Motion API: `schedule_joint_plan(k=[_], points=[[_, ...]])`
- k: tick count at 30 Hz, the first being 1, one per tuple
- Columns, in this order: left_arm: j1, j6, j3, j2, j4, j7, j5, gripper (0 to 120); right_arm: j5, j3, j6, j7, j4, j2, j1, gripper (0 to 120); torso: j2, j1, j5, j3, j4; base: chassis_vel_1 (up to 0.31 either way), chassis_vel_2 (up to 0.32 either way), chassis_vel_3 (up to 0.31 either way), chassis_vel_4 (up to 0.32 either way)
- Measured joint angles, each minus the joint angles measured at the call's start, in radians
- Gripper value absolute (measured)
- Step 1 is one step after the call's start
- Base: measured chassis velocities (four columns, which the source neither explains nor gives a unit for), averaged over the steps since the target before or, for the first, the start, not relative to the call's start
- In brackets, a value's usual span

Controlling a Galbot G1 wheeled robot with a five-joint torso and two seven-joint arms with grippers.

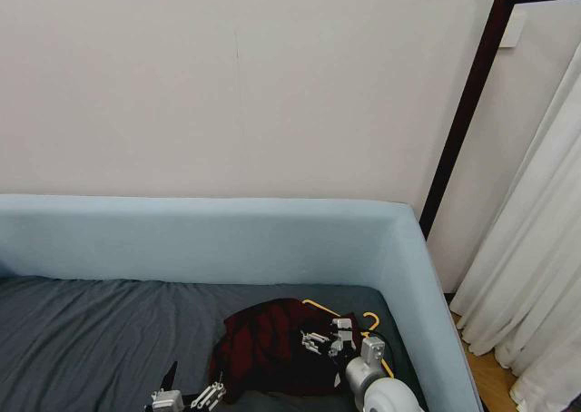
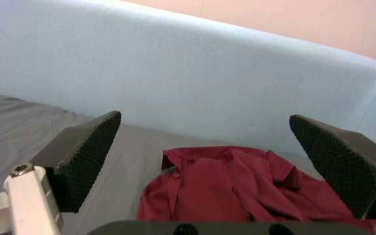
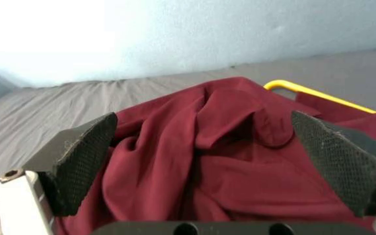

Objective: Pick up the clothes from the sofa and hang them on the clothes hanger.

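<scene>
The job is only at its start. The sofa (image 1: 227,240) is big and light blue, with a dark grey seat. The red shirt (image 1: 263,344) lies in a crumpled heap on the seat, near the sofa's right end. It is not lifted yet. The yellow hanger (image 1: 372,319) lies on the seat too, touching the shirt, and part of it is hidden by the cloth. Off the sofa's right end stands the black clothes rack (image 1: 467,103). Nothing hangs on the part of it that can be seen.

The right gripper (image 1: 327,335) hangs just over the shirt on the sofa seat. Its jaws are spread wide and hold nothing. The left gripper (image 1: 191,389) is over the seat, just beside the shirt, on the side away from the sofa's right end. Its jaws are spread wide too, with nothing between them.

So it looks like all the steps are left: grab the shirt, lift it off the sofa, and hang it up.

Now the count, big to small. One sofa. One white curtain (image 1: 536,276), past the sofa's right end. One clothes rack. One red shirt. One yellow hanger. Two grippers.
</scene>
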Motion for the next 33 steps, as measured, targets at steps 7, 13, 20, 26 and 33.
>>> schedule_joint_plan(k=[7,13,20,26,33], points=[[0.017,-0.005,-0.006,-0.005,-0.001,0.003,0.007,98,0.001,0.003,0.028,-0.081,-0.219,0.052,0.099,100,0.0,0.0,-0.0001,0.0,0.0,0.0,0.0,0.0,0.0],[0.018,-0.005,-0.006,-0.005,-0.001,0.001,0.035,98,-0.055,0.009,0.051,-0.105,-0.382,0.136,0.187,100,0.0,0.0,0.0,0.0,0.0004,0.0,0.0,0.0,0.0],[0.018,0.003,-0.01,-0.003,-0.012,-0.002,0.044,98,-0.094,0.005,0.071,-0.131,-0.503,0.181,0.229,100,0.0,0.0,-0.0002,0.0,-0.0001,0.0,0.0,0.0,0.0],[0.028,0.007,-0.014,-0.002,-0.021,-0.005,0.043,98,-0.158,0.021,0.117,-0.143,-0.636,0.228,0.276,100,0.0,0.0,-0.0001,0.0,0.0003,0.0,0.0,0.0,0.0],[0.029,0.007,-0.015,-0.006,-0.026,-0.005,0.043,98,-0.171,0.035,0.13,-0.15,-0.707,0.245,0.304,100,0.0,0.0,-0.0002,0.0,-0.0001,0.0,0.0,0.0,0.0]])
